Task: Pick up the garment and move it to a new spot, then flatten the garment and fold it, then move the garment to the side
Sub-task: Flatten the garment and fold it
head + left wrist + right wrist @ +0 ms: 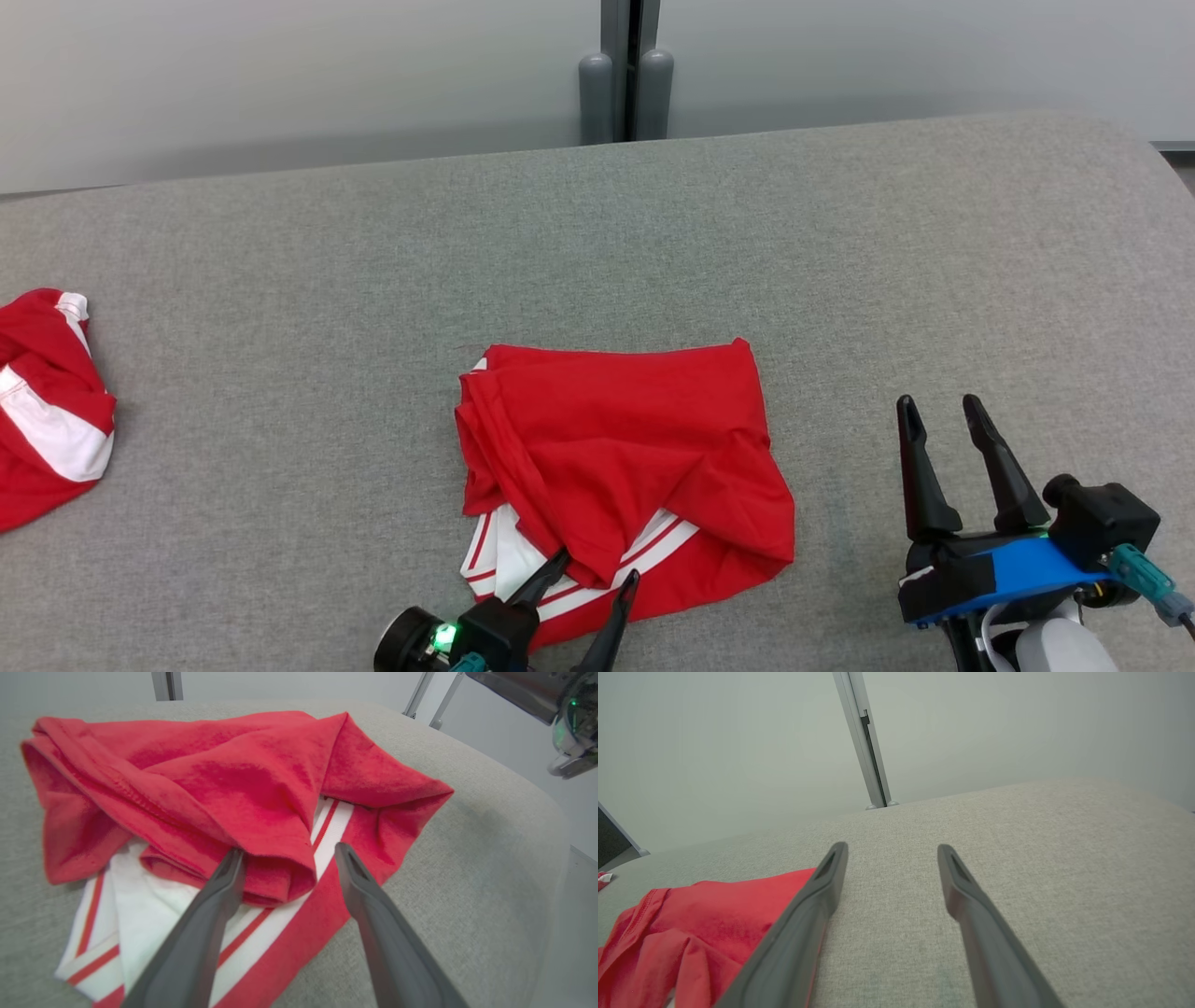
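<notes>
A red garment (625,457) with white stripes lies folded over on itself in the middle of the grey padded table (840,261). My left gripper (596,566) is open at the garment's near edge, its two fingers straddling a bunched red fold (275,877) above the white striped part. In the left wrist view the garment (210,793) fills the centre, with the left gripper (286,851) around that fold. My right gripper (938,405) is open over bare table to the right of the garment. The right wrist view has the right gripper (892,847) with nothing between its fingers and the garment (691,924) at lower left.
A second red and white garment (47,401) lies bunched at the table's left edge. A grey post (627,70) stands behind the table's far edge against a pale wall. The table's right end curves away past my right gripper.
</notes>
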### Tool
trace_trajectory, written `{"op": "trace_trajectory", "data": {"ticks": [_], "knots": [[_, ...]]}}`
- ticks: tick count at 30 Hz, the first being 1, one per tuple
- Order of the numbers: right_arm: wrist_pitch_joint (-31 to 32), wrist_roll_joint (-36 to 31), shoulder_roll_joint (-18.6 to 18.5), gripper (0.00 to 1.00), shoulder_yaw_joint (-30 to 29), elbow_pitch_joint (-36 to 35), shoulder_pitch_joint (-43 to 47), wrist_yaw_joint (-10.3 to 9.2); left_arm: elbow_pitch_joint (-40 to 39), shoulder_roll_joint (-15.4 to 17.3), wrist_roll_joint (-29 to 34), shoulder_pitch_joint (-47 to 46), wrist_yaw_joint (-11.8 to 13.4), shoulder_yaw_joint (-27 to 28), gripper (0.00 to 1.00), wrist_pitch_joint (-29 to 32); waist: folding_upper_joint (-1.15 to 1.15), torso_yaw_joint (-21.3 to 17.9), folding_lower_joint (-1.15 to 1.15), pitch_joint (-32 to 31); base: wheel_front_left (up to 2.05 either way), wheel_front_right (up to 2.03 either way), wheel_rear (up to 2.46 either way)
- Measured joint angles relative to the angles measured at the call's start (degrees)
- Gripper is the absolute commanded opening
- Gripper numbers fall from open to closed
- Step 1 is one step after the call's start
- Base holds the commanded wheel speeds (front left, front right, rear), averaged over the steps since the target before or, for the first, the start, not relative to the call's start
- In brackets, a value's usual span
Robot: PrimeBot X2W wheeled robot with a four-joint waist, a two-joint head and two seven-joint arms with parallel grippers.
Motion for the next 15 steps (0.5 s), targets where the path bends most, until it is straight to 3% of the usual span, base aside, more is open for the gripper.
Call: {"op": "trace_trajectory", "data": {"ticks": [5, 6, 7, 8, 9, 15], "knots": [[0.00, 0.00, 0.00, 1.00, 0.00, 0.13, -0.18, 0.00, 0.96, -0.05, -0.80, -1.27, 0.00, -0.49, 1.00, 0.00, 0.00, -0.19, 0.00, 0.17, 0.00, 0.00, 0.00], [0.00, 0.16, 0.00, 1.00, 0.07, 0.18, -0.18, 0.00, 1.90, -0.26, -1.41, -1.79, 0.00, -0.51, 0.90, 0.00, 0.00, -0.33, 0.00, 0.15, 0.00, 0.00, 0.00], [0.00, 0.21, 0.00, 1.00, 0.09, 0.19, -0.18, 0.00, 2.30, -0.34, -1.62, -2.14, 0.00, -0.48, 0.40, 0.00, 0.00, -0.37, 0.00, 0.11, 0.00, 0.00, 0.00], [0.00, 0.24, 0.00, 1.00, 0.08, 0.20, -0.18, 0.00, 2.68, -0.42, -1.66, -2.38, 0.00, -0.40, 0.16, 0.00, 0.00, -0.41, 0.00, 0.07, 0.00, 0.00, 0.00], [0.00, 0.25, 0.00, 1.00, 0.04, 0.23, -0.17, 0.00, 3.21, -0.51, -1.96, -2.52, 0.00, -0.24, 0.00, 0.00, 0.00, -0.42, 0.00, 0.02, 0.00, 0.00, 0.00], [0.00, 0.35, 0.00, 1.00, -0.65, 0.38, -0.04, 0.00, 4.08, -0.14, -2.04, -2.73, 0.00, 0.58, 0.00, 0.01, 0.00, 0.00, 0.00, -0.48, 0.00, 0.00, 0.00]]}}
